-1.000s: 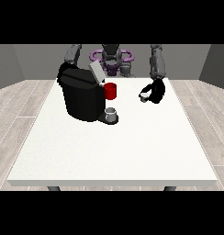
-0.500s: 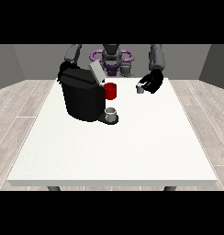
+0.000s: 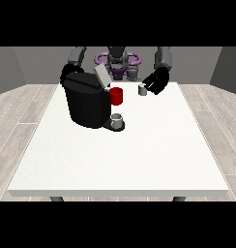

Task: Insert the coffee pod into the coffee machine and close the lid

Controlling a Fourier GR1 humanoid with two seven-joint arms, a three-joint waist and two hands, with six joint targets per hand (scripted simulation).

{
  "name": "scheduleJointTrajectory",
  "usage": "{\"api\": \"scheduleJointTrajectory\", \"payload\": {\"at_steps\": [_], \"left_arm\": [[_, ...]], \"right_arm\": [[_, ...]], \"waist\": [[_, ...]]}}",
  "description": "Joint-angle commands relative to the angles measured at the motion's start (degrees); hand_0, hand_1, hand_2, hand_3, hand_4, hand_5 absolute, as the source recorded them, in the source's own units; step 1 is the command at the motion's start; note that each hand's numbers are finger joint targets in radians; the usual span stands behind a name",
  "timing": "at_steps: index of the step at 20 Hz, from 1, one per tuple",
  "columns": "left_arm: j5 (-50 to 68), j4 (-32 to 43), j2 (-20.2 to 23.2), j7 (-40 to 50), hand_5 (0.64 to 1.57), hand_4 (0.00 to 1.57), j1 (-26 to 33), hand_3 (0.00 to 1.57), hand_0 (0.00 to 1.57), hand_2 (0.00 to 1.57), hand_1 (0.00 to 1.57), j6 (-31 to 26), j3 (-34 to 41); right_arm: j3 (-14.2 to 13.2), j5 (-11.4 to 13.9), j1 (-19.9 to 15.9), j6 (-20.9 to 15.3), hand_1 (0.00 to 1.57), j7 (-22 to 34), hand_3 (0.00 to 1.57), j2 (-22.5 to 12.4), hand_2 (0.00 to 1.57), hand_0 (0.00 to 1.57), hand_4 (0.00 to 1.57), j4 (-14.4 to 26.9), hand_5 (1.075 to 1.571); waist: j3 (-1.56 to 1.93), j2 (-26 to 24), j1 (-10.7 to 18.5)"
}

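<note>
The black coffee machine (image 3: 86, 104) stands at the table's back left with its grey lid (image 3: 101, 76) tilted up and open. A small grey coffee pod (image 3: 142, 89) hangs just above the table, right of the machine. The hand at the view's right (image 3: 155, 81) is curled on the pod from its right side. The hand at the view's left (image 3: 69, 70) sits behind the machine's top left corner, partly hidden by it.
A red pod holder is fixed to the machine's right side. A grey cup (image 3: 117, 119) sits on the machine's drip tray. The white table (image 3: 125, 160) stretches wide towards the camera.
The hand at the view's right has risen and moved back and left towards the machine, carrying the pod with it. The machine, pod holder and other hand have stayed put.
</note>
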Motion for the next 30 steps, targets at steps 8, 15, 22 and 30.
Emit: {"api": "scheduleJointTrajectory", "payload": {"at_steps": [8,15,22,30], "left_arm": [[0.31,-0.33,2.55,4.81,1.571,0.50,-11.56,1.23,1.02,1.21,1.02,-3.28,2.73],[2.29,1.04,6.67,6.03,1.571,0.48,-18.37,1.27,1.28,1.33,1.28,-6.72,6.11],[-0.79,1.82,3.73,5.48,1.571,0.50,-17.36,1.23,1.28,1.31,1.28,-1.84,4.15],[-0.77,2.72,2.23,6.65,1.571,0.50,-17.79,1.22,1.28,1.31,1.28,-3.35,4.10]], "right_arm": [[5.01,1.84,0.57,-2.49,0.00,-1.56,0.00,1.66,0.00,0.00,0.49,-1.84,1.571],[2.29,1.96,-2.80,-1.05,0.00,0.03,0.00,-0.35,0.00,0.00,0.51,-3.04,1.571],[1.58,2.29,-6.05,-1.88,0.00,4.11,0.00,-1.73,0.00,0.00,0.46,-6.37,1.571],[1.15,1.61,-3.40,-2.57,0.00,2.52,0.00,-0.13,0.00,0.00,0.51,-5.25,1.571]], "waist": [[0.02,1.50,-3.99],[0.02,5.67,-6.29],[0.00,6.90,-7.66],[0.01,6.16,-6.50]]}}
